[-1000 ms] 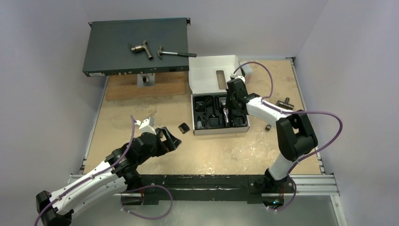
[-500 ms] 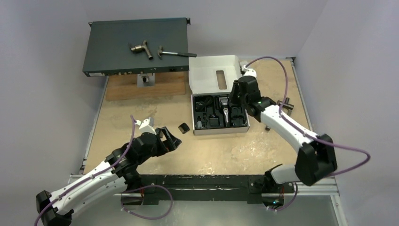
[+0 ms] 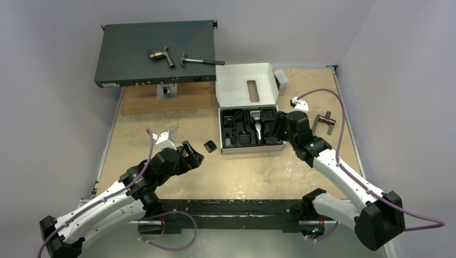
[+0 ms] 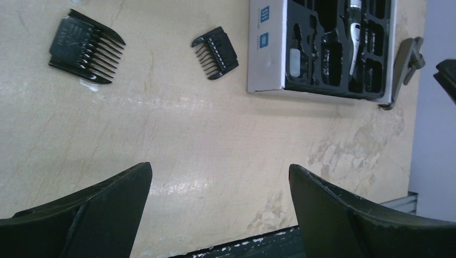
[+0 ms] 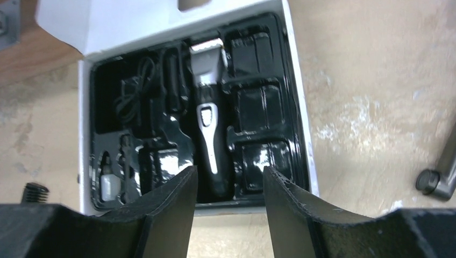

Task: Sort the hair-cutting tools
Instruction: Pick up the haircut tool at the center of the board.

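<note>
Comb attachment point(image 5: 34, 188) partly behind left end effector body

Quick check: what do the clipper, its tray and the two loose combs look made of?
Hair clipper: black plastic body, satin silver front panel, maybe metal or painted plastic.
Tray: thin glossy black plastic, judging by sharp highlights.
Larger comb attachment and smaller comb attachment: matte black moulded plastic, thin teeth.

clipper point(image 5: 208, 123) in box point(image 4: 266, 59), small comb point(image 4: 215, 52), large comb point(image 4: 83, 49) outside
</note>
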